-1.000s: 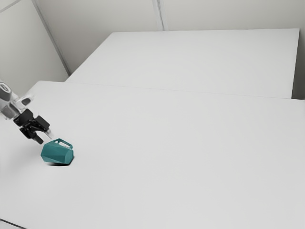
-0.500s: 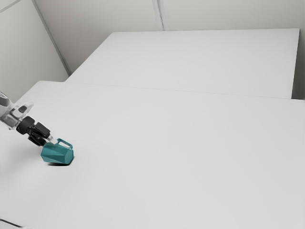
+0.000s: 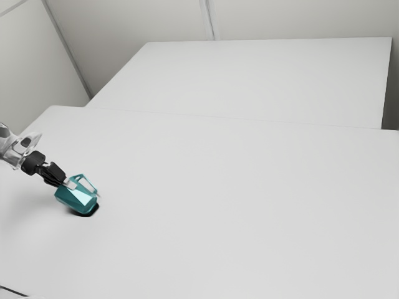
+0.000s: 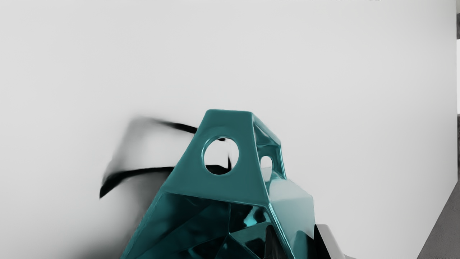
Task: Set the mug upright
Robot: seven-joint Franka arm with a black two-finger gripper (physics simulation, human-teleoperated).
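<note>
The teal mug [image 3: 80, 199] is tilted on the table, its base toward the exterior view's lower right and its handle on the upper side. My gripper [image 3: 67, 183] is at its upper left end, shut on the mug's side wall. In the wrist view the open mouth and the handle with a round hole belong to the mug [image 4: 230, 189]. There the gripper [image 4: 295, 239] has one fingertip inside the mouth and the other outside, with the wall pinched between them. The lower part of the mug is hidden.
The white table [image 3: 230, 205] extends around the mug, and another white surface [image 3: 262, 78] lies behind it. A thin dark line [image 3: 14, 291] crosses the exterior view's lower left corner.
My gripper has come down to the mug and its fingers have closed on the wall. The mug, lying flatter before, has tipped, with its mouth end higher and its handle turned.
</note>
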